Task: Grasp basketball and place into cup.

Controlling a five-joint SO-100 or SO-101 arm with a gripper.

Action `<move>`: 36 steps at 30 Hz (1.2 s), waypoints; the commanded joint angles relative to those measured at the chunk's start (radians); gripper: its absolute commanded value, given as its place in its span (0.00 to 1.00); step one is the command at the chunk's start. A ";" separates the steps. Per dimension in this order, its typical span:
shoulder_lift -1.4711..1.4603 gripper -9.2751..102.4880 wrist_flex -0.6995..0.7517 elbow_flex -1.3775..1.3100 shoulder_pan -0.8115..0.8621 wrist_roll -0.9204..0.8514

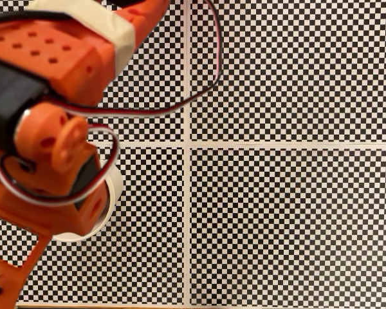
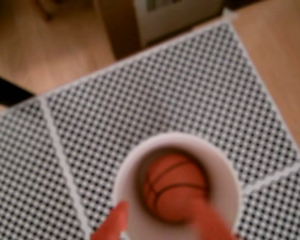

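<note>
Wrist view: basketball (image 2: 175,187) sat inside the cup (image 2: 127,172), below the rim. Pincer (image 2: 157,220) hung right over the cup mouth, blurred fingertips (image 2: 112,225) spread apart, gripping nothing. Fixed view: arm (image 1: 58,116) covered most of the cup (image 1: 114,187) on the checkered desk (image 1: 289,212).

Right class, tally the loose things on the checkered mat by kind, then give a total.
Basketball, lying inside the cup: 1
Paper cup: 1
Total: 2
</note>
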 commanded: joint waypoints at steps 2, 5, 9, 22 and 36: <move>0.100 0.08 0.003 -0.046 -0.025 0.023; 0.146 0.08 0.003 -0.057 -0.051 0.008; 0.160 0.08 0.003 -0.195 -0.094 -0.040; 0.443 0.08 -0.132 -0.270 -0.238 -0.135; 0.626 0.08 -0.189 -0.195 -0.275 -0.275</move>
